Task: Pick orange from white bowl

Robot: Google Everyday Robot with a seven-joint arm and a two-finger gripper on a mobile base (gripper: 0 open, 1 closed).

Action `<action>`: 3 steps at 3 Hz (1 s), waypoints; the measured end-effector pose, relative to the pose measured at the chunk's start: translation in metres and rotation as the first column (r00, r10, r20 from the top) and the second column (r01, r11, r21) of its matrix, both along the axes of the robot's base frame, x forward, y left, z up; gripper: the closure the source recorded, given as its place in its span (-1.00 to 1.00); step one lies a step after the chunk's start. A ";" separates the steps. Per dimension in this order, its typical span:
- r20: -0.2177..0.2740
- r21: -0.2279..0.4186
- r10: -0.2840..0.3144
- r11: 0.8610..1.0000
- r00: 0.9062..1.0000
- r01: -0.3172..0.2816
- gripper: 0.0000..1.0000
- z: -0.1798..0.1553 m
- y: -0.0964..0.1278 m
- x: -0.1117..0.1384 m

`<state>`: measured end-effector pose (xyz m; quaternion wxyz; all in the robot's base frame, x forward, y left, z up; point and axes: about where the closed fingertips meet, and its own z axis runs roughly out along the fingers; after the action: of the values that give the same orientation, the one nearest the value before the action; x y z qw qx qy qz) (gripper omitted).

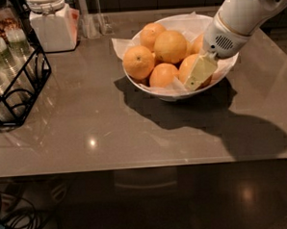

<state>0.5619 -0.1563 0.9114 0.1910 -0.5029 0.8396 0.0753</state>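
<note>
The white bowl (pixel 147 87) stands at the back middle of the grey table, lined with crinkled white paper and holding several oranges. Large oranges lie at its left (pixel 138 62) and its top middle (pixel 170 46). My gripper (pixel 195 79) comes in from the upper right and reaches down into the right side of the bowl. Its pale yellow tip lies against the orange (pixel 187 67) at the front right. That orange is partly hidden behind the gripper.
A white lidded jar (pixel 52 22) stands at the back left. A black wire rack (pixel 14 82) with glass bottles sits at the left edge. The table's front edge (pixel 146 165) runs across the lower part of the view, with cables on the floor below.
</note>
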 end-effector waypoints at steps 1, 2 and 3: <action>0.033 0.045 0.041 0.998 0.999 -0.042 1.00 0.018 -0.009 -0.007; 0.127 0.135 0.070 0.987 0.989 -0.087 1.00 0.062 -0.032 -0.027; 0.168 0.262 0.070 0.958 0.983 -0.113 1.00 0.080 -0.054 -0.052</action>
<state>0.5104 -0.2098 0.9916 0.3197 -0.5150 0.7795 0.1581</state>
